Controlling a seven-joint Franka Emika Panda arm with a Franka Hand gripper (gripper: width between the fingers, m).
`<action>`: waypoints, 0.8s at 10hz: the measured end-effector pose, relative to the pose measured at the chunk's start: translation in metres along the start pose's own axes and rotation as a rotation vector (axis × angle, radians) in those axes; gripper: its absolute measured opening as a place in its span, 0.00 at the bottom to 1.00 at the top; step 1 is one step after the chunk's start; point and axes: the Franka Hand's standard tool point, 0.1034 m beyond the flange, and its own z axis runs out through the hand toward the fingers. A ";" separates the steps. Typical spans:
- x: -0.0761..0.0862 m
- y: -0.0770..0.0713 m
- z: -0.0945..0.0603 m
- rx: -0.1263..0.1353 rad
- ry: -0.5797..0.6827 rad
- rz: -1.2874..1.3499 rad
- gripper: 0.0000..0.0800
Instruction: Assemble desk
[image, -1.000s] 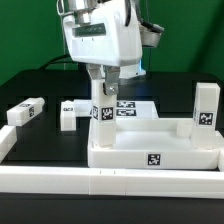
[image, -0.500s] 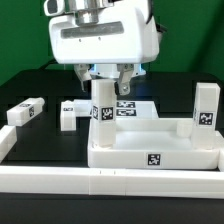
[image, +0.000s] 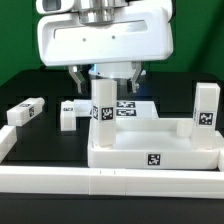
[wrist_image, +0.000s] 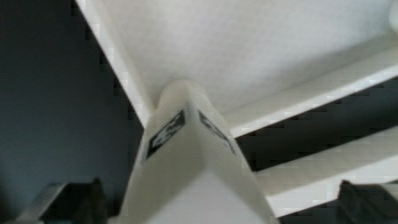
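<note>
The desk's white tray-like tabletop (image: 150, 158) lies at the front middle of the exterior view, tag on its front rim. One white tagged leg (image: 102, 110) stands upright at its near left corner, another (image: 206, 108) at its near right corner. My gripper (image: 103, 78) hangs just above the left leg, open, with a finger on each side of the leg's top and apart from it. In the wrist view the leg (wrist_image: 187, 150) rises between the dark fingertips (wrist_image: 71, 200), with the tabletop (wrist_image: 249, 50) beyond it. Nothing is held.
Two loose tagged legs (image: 25, 112) (image: 68, 114) lie on the black table at the exterior view's left. The marker board (image: 127, 108) lies behind the tabletop. A long white border rail (image: 110, 182) runs along the front and up the left side.
The jaws have spread apart and let go of the left leg. The gripper has shifted slightly, leaving the leg standing upright on the tabletop's corner.
</note>
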 end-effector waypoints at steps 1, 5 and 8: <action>0.000 -0.002 0.000 -0.013 0.000 -0.070 0.81; 0.001 -0.003 0.001 -0.035 0.004 -0.382 0.81; 0.001 -0.002 0.002 -0.035 0.003 -0.421 0.59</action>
